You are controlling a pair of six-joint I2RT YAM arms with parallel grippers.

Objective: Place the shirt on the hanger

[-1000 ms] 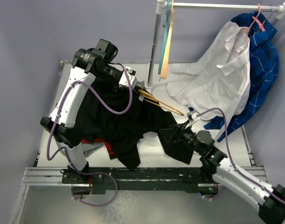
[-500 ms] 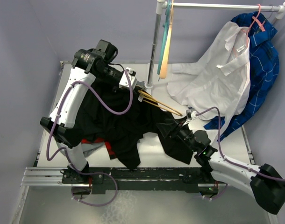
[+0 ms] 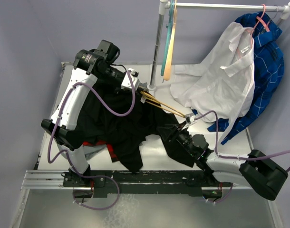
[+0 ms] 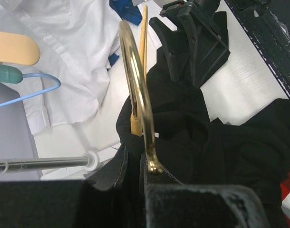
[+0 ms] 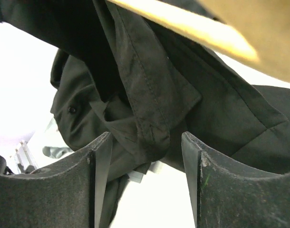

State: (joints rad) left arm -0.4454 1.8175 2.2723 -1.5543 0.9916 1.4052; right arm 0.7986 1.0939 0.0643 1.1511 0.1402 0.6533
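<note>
The black shirt lies crumpled across the middle of the table. The thin yellow hanger sticks out to the right beside my left gripper, with its arms partly inside the shirt. In the left wrist view the left gripper is shut on black shirt fabric, with the hanger's hook free above the fingers. My right gripper is open at the shirt's right edge. In the right wrist view a fold of shirt hangs between the spread fingers of the right gripper, below a hanger arm.
A clothes rack pole stands at the back, holding a teal hanger and a peach hanger. A white shirt and a blue plaid shirt hang at the right. A red plaid garment lies under the black shirt.
My right arm has folded in and its gripper has slid a little left and back toward the shirt's edge. The left arm and hanger have barely moved.
</note>
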